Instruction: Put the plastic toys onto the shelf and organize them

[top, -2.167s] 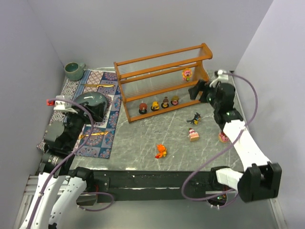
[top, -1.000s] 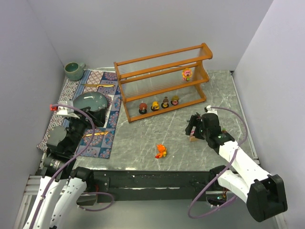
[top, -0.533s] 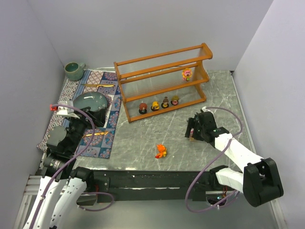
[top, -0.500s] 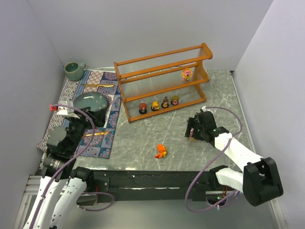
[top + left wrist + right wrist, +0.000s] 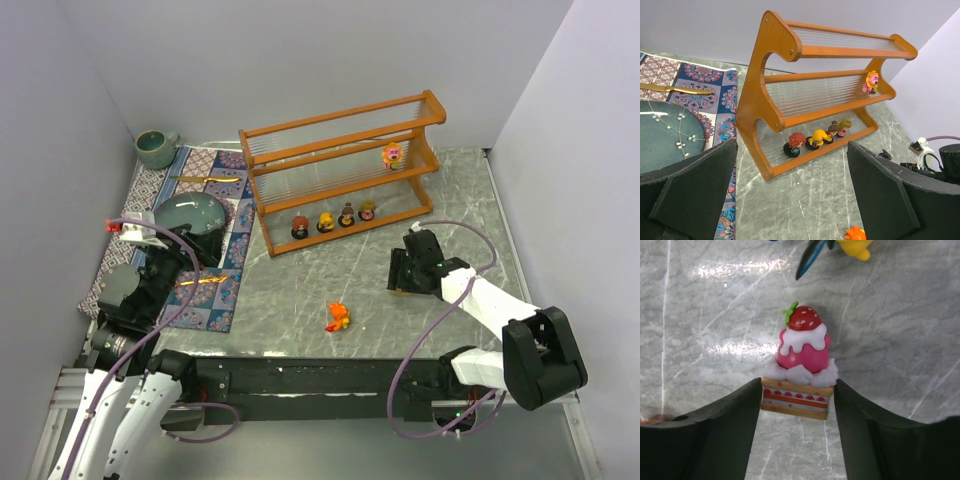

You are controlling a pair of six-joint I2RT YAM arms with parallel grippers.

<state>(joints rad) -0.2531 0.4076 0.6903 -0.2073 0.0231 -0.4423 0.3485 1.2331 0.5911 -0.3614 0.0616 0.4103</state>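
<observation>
We see the bench [image 5: 300, 285] bearing the shelf [image 5: 335, 135], with four toys [image 5: 333, 219] on its bottom tier and a pink toy [image 5: 393, 154] at the right end of its middle tier. Left of the shelf, our left hand [image 5: 792, 165] is spread wide. In front of the shelf's right end, our right hand [image 5: 797, 410] pinches the cake, lying on its back, by its base. An orange toy [image 5: 338, 317] lies farther out in front of the shelf.

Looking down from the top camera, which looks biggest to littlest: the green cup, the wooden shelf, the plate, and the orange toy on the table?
Largest to smallest, as they look from above:
1. shelf
2. plate
3. green cup
4. orange toy, clearly the tiniest
</observation>
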